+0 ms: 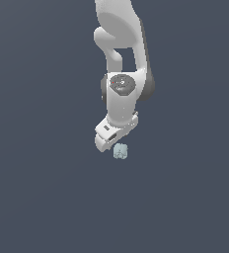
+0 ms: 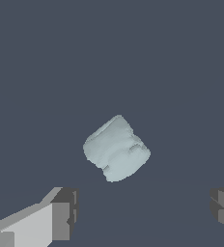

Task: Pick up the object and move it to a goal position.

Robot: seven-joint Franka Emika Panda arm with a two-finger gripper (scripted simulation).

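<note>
The object (image 1: 120, 151) is a small pale grey-teal, rounded blocky lump with faint grooves, lying on the dark grey floor. In the wrist view the object (image 2: 116, 148) fills the middle of the picture, with nothing touching it. My white gripper (image 1: 117, 145) hangs from the arm just above it and slightly toward the exterior view's left. In the wrist view the gripper (image 2: 143, 214) is open: its two dark fingertips (image 2: 65, 214) stand far apart, and the lump lies beyond them, not between them.
A plain dark grey floor (image 1: 47, 197) surrounds the lump on all sides. The white arm (image 1: 121, 59) comes down from the top of the exterior view. No other object shows.
</note>
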